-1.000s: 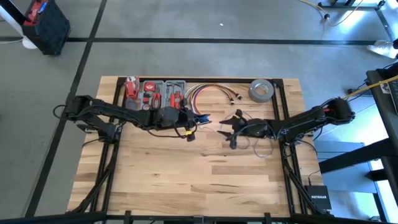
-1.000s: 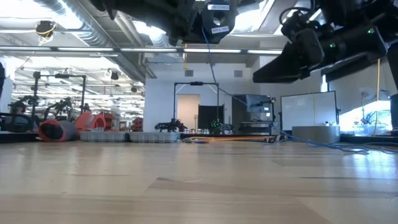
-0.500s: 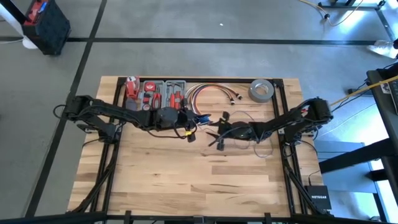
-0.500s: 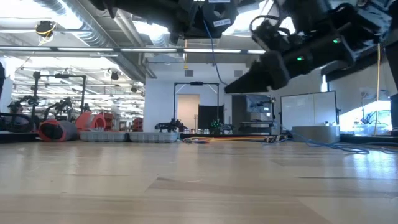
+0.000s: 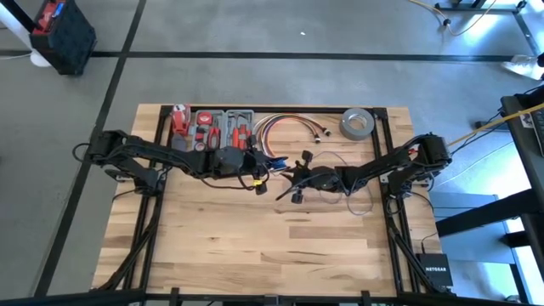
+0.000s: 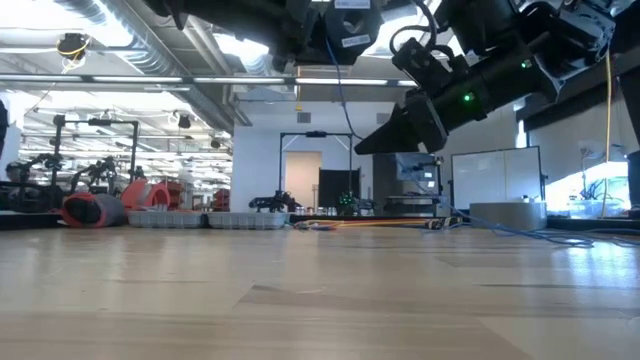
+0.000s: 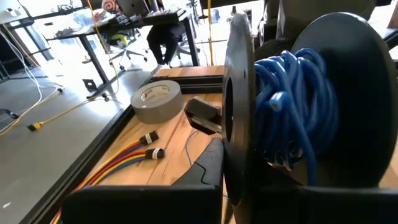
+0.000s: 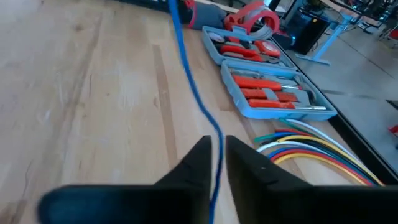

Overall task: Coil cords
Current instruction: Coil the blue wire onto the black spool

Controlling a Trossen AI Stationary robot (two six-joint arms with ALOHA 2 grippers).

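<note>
Above the surface's middle, the right claw (image 8: 214, 163) pinches the wire (image 8: 186, 74) (blue); feed it slowly, keeping tension.

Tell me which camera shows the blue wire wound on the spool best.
The left wrist view: the coiled blue wire fills the black spool up close. The high view shows only a speck of blue between the arms, the low view a hanging strand, the right wrist view one strand between the right gripper's fingers.

grey concrete floor (image 5: 255, 34), dark floor lines, bright workshop, whiteboard (image 6: 485, 175), ceiling ducts
</note>
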